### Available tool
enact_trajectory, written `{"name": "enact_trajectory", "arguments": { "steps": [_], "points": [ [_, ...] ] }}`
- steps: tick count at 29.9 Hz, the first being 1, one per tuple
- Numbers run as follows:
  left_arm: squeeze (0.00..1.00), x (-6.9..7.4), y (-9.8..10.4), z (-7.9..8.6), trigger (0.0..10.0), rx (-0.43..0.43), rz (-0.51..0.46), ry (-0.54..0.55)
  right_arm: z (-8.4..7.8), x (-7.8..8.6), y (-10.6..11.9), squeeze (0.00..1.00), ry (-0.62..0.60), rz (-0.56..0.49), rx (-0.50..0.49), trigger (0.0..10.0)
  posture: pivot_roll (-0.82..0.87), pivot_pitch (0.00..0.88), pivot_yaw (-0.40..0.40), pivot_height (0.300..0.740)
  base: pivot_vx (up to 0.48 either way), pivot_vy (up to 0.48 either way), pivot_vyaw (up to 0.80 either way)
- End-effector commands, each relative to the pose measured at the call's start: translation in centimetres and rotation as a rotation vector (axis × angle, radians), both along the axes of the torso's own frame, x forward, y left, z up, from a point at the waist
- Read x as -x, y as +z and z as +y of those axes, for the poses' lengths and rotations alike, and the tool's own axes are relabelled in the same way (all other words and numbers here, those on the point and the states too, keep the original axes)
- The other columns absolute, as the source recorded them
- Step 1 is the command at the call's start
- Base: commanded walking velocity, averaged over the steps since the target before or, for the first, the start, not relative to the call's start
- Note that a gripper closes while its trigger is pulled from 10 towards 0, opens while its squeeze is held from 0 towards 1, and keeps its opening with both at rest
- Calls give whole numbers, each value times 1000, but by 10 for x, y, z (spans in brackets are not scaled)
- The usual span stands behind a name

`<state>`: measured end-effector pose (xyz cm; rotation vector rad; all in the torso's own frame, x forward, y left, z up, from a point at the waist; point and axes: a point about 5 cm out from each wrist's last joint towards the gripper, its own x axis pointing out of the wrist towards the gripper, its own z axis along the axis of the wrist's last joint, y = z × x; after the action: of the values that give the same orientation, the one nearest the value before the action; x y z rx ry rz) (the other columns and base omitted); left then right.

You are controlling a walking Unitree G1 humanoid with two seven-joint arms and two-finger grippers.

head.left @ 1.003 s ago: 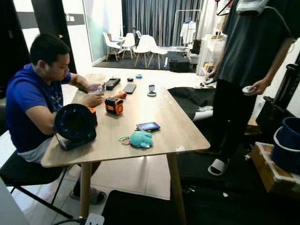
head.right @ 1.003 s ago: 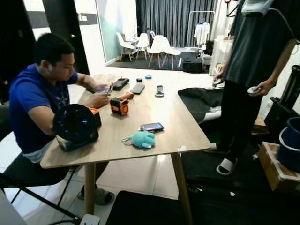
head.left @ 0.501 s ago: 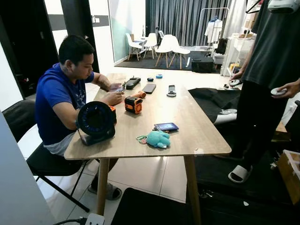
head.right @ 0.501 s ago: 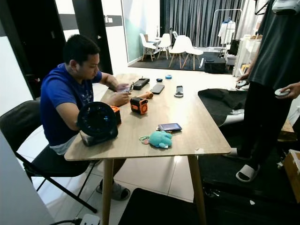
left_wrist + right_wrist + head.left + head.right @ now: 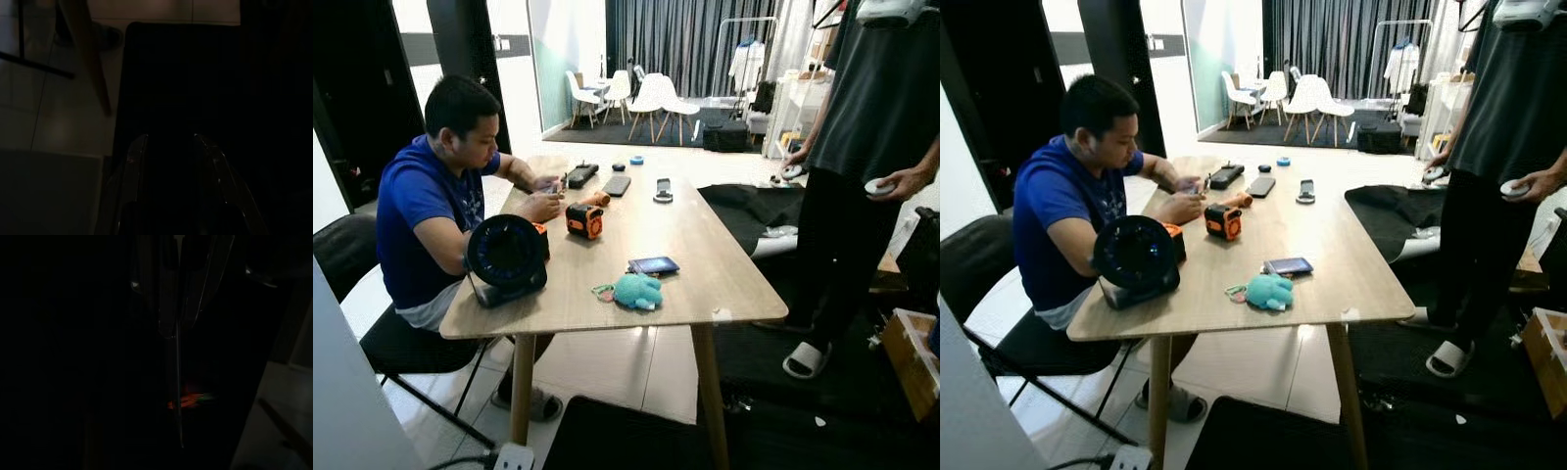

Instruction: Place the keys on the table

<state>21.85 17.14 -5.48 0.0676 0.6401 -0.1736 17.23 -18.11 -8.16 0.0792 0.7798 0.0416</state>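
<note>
The wooden table stands ahead of me, its near edge a step or two away. Near that edge lie a teal plush toy with a small ring and a dark phone. The right wrist view is very dark: my right gripper has its fingers pressed together, and a thin strand with an orange-green glint, which looks like the keys, hangs from them. My left gripper hangs open with nothing between its fingers, over a black floor mat.
A seated person works at the table's left side behind a round black fan and an orange tape measure. A standing person is at the right. A power strip and a wooden box sit on the floor.
The whole picture has swung right and then partly back, so the camera moved. The things on the table have stayed where they were.
</note>
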Motion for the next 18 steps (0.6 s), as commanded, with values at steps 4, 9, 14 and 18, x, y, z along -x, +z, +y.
{"name": "enact_trajectory", "arguments": {
  "steps": [4, 9, 14, 18],
  "points": [
    [0, -1, 1, -3, 10000, 21, -7, 4, 1, 2, -1, 0, -2, 13, -3, 10000, 55, 12, 33, 740, 341, 0, 0],
    [0, -1, 1, -2, 10000, 23, -8, -1, 1, 2, -2, 0, -2, 14, -2, 10000, 56, 11, 32, 740, 334, 0, 0],
    [0, 0, 2, -1, 10000, 17, -24, 3, 1, 2, -2, 0, 0, 14, -1, 10000, 55, 15, 31, 740, 61, 0, 0],
    [0, 1, 1, 0, 10000, 15, -22, 4, 0, 3, -2, 0, -1, 15, 0, 10000, 54, 17, 30, 740, 0, 0, 0]
  ]
}}
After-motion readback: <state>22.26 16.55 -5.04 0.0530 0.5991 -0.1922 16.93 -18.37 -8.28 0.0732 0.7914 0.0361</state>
